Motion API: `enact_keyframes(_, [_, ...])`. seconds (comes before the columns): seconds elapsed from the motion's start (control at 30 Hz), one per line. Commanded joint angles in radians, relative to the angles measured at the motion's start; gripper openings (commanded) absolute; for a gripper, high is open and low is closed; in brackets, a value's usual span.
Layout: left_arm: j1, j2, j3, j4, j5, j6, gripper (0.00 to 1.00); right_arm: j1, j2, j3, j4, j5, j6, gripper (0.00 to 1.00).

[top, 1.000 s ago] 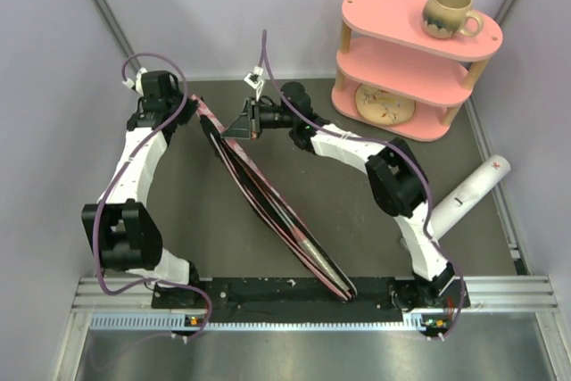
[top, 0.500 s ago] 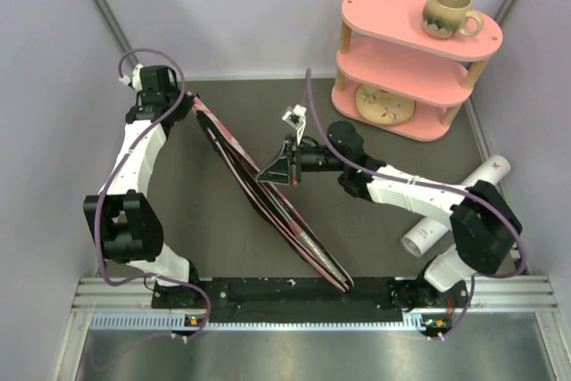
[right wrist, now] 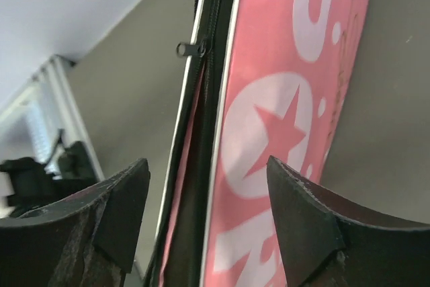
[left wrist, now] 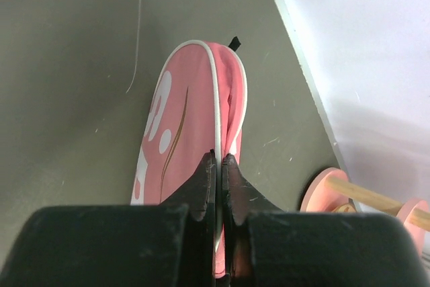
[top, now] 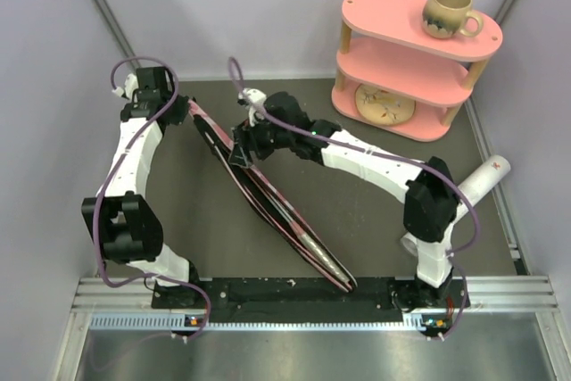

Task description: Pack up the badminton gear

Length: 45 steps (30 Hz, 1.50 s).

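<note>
At the far left of the table [top: 357, 211] we found the left gripper [top: 176, 113] with its jaws pressed together on the pink bag [top: 268, 202], pinching the white-piped rim at the bag's rounded far end; the wrist view showed both fingers [left wrist: 232, 179] tight against that edge. From there the bag stood on its edge and ran diagonally across the dark surface, its narrow handle end reaching the near edge between the two arm bases. Partway along its far half we saw the right gripper [top: 239, 151], jaws well apart, straddling the bag's black zipper line with one finger on each side and neither clearly touching it; a small zipper pull [right wrist: 191, 50] sat just ahead of the fingertips. Further right, the pink three-tier shelf [top: 393, 6] stood in the far corner with a beige mug [top: 451, 12] on its top tier. The long white tube [top: 477, 180] lay at the right edge, partly hidden behind the right arm.
</note>
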Motion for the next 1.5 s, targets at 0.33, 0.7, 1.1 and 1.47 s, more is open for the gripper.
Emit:
enact_keyframes(0.33, [0.006, 0.011, 0.145, -0.326, 0.012, -0.136, 0.0, 0.052, 0.141, 0.253, -0.196, 0.2, -0.322, 0.83])
enact_keyframes(0.7, [0.015, 0.036, 0.176, -0.328, -0.019, -0.092, 0.0, 0.101, -0.151, -0.252, -0.067, 0.298, -0.288, 0.74])
enact_keyframes(1.1, [-0.009, -0.277, -0.067, -0.164, 0.208, 0.477, 0.63, 0.099, -0.251, -0.412, 0.055, 0.376, -0.265, 0.0])
enact_keyframes(1.47, [-0.172, -0.747, -0.496, 0.074, 0.461, 0.732, 0.72, 0.052, -0.248, -0.406, 0.036, 0.222, -0.278, 0.0])
